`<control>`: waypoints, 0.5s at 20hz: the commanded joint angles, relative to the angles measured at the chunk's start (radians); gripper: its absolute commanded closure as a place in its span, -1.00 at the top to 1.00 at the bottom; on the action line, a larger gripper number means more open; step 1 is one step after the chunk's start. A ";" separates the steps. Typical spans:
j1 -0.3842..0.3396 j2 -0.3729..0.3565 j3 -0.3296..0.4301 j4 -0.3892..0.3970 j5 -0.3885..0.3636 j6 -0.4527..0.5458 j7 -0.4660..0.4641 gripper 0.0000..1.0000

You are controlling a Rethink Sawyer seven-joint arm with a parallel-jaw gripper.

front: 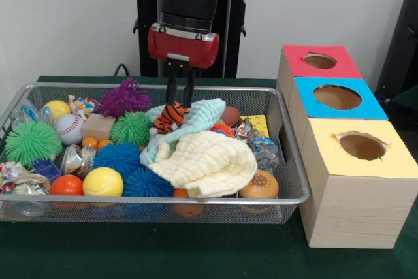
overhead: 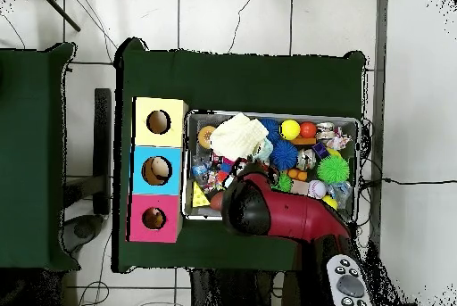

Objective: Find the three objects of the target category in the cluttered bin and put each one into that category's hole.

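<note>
Silver wire-mesh bin [front: 287, 161] on a dark green tablecloth [front: 196, 253]. Contents: pale cream waffle-textured cloth [front: 209, 164]; mint-green cloth [front: 199, 117]; orange toy with black stripes [front: 171, 117], possibly a tiger; purple spiky ball [front: 124, 97]; green spiky balls [front: 31, 142]; blue spiky balls [front: 117, 158]; white baseball with red stitching [front: 69, 129]; yellow ball [front: 102, 182]; orange ball [front: 66, 185]. Pale wood-grain boxes with tops, far to near: red [front: 320, 61], blue [front: 337, 97], yellow [front: 361, 147]. Arm red and black [front: 186, 24].
</note>
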 commanded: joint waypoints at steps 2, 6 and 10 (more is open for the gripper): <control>0.007 0.054 -0.007 -0.060 0.044 -0.017 0.155 1.00; 0.010 0.048 -0.007 -0.065 0.049 -0.010 0.156 1.00; 0.007 0.056 -0.005 -0.057 0.046 -0.012 0.152 1.00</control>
